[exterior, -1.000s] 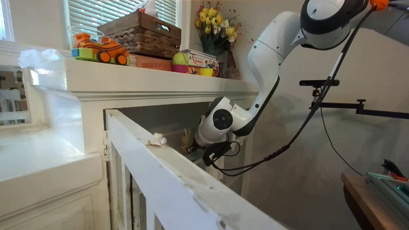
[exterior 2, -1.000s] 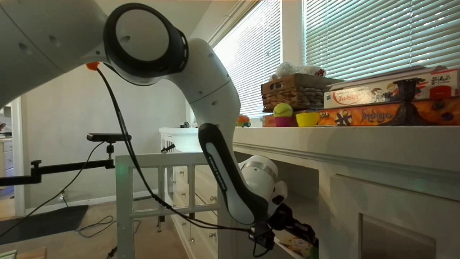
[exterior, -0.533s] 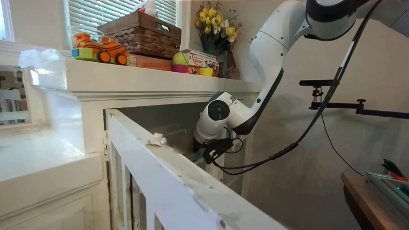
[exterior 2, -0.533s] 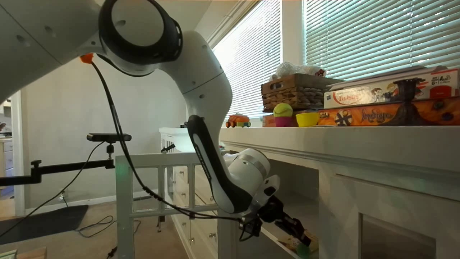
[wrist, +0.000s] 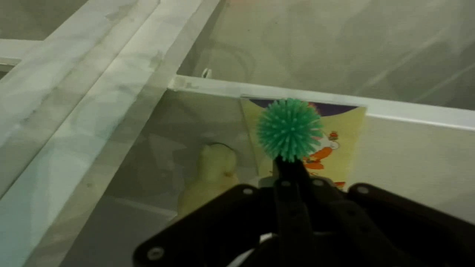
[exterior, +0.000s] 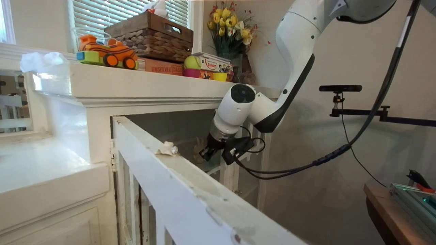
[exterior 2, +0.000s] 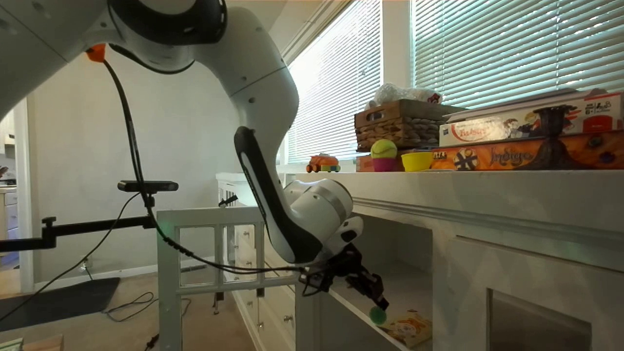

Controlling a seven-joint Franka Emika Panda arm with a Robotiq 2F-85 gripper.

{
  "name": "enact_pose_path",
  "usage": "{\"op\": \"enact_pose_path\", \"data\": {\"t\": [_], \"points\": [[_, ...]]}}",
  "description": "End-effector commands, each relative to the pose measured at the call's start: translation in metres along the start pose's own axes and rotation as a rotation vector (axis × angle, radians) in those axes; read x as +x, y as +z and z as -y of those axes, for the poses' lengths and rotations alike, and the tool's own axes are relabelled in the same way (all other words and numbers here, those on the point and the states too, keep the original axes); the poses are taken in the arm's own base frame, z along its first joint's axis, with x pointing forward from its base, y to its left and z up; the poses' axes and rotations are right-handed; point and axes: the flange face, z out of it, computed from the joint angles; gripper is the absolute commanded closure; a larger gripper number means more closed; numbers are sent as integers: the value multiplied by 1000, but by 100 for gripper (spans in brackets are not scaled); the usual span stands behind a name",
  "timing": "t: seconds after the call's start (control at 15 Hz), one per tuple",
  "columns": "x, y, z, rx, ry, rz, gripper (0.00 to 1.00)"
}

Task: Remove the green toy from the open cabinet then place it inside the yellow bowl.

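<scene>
Green toy, one: spiky ball, held at the tips of the pincer, which is clamped on it; in the wrist view it appears over a yellow printed sheet on the shelf of the open cabinet. Yellow bowl, one: upright on top of the cabinet, near a wicker basket. Pale figure: beside the sheet, its lower part hidden behind the pincer.

Big windows with pale blinds, bright light shining through them, a plain light wall, a tan floor with a dark mat, a white door frame
</scene>
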Motion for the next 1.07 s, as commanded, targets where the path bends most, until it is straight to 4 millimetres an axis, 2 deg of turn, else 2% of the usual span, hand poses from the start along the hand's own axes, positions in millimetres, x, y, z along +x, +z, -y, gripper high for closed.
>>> {"op": "enact_pose_path", "data": {"t": [0.0, 0.2, 0.4, 0.73, 0.87, 1.0], "points": [[-12, -58, -9, 145, -33, 75, 100], [-30, -90, -23, 259, -61, 137, 100], [-61, -115, -38, 320, -94, 194, 100], [-101, -136, -50, 369, -139, 271, 100], [-106, -143, -53, 380, -140, 285, 100], [-101, -143, -57, 393, -118, 287, 100]]}}
